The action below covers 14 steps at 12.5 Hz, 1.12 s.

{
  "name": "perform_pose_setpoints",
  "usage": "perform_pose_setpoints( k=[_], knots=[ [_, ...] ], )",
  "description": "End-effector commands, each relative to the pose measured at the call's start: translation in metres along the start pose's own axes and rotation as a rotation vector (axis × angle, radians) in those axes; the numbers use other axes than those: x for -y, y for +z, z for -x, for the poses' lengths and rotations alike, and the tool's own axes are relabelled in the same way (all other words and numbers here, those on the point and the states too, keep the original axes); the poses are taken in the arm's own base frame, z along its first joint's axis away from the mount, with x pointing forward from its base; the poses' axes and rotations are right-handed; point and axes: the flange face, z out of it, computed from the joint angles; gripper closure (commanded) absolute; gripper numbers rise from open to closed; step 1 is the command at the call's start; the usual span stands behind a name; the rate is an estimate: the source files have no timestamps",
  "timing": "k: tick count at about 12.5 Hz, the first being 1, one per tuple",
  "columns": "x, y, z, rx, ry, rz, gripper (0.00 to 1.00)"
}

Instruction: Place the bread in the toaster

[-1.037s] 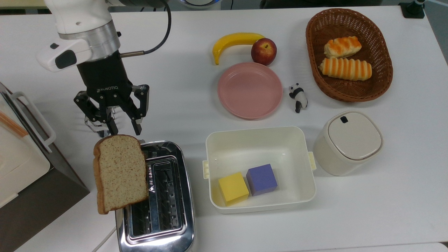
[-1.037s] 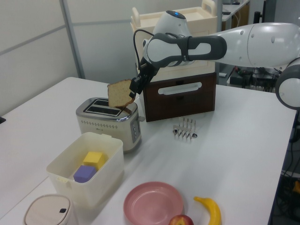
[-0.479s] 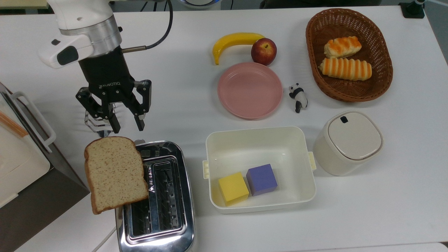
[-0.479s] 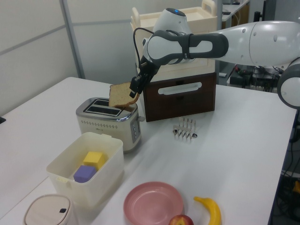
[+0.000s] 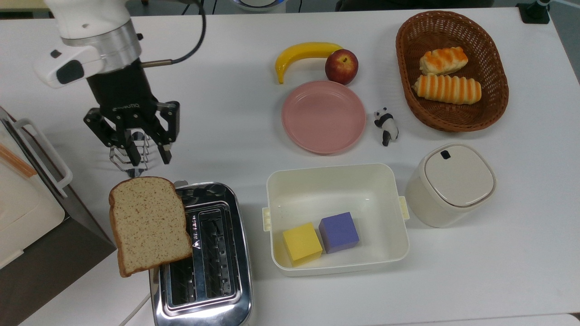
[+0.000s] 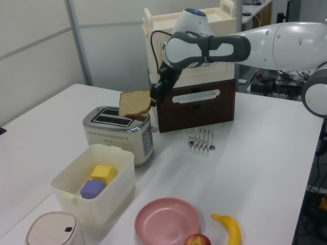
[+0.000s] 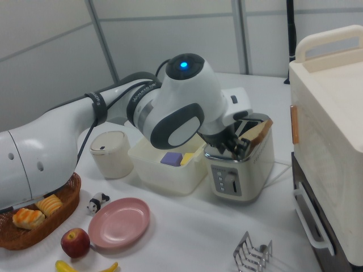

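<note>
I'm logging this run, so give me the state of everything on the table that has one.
gripper: open, clear of the bread
bread: tilted, resting on the toaster, not down in a slot
toaster: both slots empty
tub: open, holding two blocks
bin: lid shut
plate: empty

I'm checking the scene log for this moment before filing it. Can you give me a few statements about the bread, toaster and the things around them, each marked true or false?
1. The bread lies tilted on the toaster, not down in a slot. True.
2. The gripper is shut on the bread. False: it is open and apart from the slice.
3. The cream tub holds a yellow block and a purple block. True.
4. The pink plate has an apple on it. False: the apple sits on the table beside the banana.
5. The basket holds two striped rolls. True.
</note>
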Motion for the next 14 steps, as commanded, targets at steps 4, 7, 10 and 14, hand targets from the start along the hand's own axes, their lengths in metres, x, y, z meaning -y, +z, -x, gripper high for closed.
perform_pose_setpoints(
  k=[4, 7, 10, 14],
  knots=[
    [-0.016, -0.013, 0.013, 0.045, 0.241, 0.006, 0.48],
    [-0.026, -0.013, 0.009, -0.009, 0.405, 0.015, 0.48],
    [-0.03, -0.015, -0.001, -0.116, 0.549, -0.014, 0.46],
    [-0.037, 0.001, -0.007, -0.207, 0.633, -0.019, 0.45]
  ],
)
